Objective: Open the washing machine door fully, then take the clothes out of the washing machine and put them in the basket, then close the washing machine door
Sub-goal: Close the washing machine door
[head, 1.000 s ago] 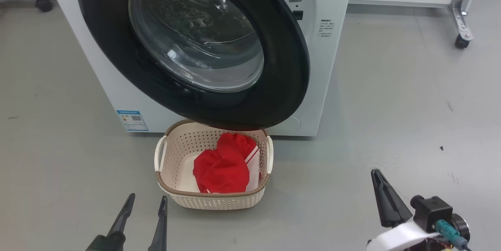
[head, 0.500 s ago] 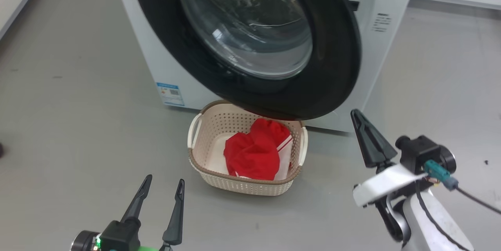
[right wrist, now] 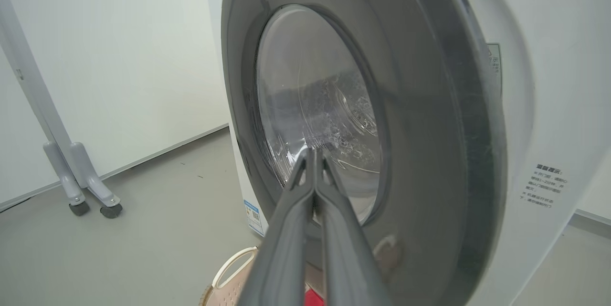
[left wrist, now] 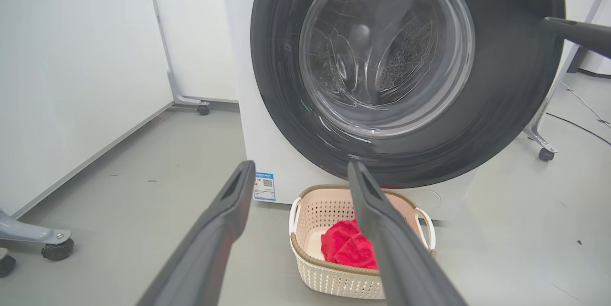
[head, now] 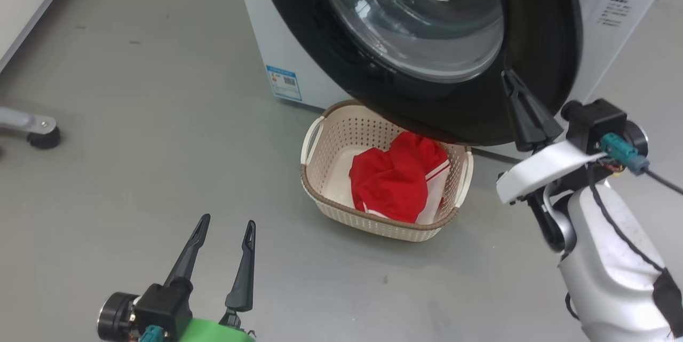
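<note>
Red clothes [head: 392, 184] lie in basket [head: 318, 192] on floor below washing machine door [head: 544, 38]; door still open, closing step in hand. Right gripper [head: 507, 74] pinched together, tip at door rim, contact unclear; left gripper [head: 228, 220] spread, empty. Next: firm push on rim till door seats

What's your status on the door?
Left claw open, empty. Right claw shut, tip at washing machine door rim. Clothes in basket below door. Nothing seen blocking.
</note>
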Available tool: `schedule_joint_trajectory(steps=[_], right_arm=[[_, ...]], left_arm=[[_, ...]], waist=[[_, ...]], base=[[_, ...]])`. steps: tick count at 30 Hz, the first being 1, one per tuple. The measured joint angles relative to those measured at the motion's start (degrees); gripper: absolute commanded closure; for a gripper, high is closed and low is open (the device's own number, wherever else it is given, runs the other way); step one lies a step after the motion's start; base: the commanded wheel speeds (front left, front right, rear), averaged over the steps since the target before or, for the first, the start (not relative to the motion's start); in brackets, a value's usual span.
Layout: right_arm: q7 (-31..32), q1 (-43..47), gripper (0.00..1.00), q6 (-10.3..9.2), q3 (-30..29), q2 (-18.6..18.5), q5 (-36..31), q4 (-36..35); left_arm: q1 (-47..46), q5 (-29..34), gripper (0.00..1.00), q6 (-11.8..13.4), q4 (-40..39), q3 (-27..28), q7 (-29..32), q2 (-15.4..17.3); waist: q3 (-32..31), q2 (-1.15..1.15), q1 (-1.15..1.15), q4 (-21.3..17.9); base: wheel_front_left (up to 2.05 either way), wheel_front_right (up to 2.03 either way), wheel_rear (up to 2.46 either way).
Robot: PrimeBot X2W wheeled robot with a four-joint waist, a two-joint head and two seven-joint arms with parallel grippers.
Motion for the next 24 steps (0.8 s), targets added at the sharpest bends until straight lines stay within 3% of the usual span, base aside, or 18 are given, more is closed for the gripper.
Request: schedule_joint_trajectory(steps=[8,24], right_arm=[[0.5,-5.4,1.0,0.02,-1.9,-1.7,0.6,4.0],[0.4,-12.3,1.0,0.53,-2.8,-3.7,1.2,8.5]], left_arm=[[-1.7,0.0,0.0,0.0,0.3,0.1,-0.3,-0.4],[-3.5,0.0,0.0,0.0,1.2,0.1,-0.6,-0.9]], waist=[[3.3,0.0,0.0,1.6],[5.9,0.0,0.0,1.1]], base=[[0.0,0.0,0.0],[0.0,0.0,0.0]])
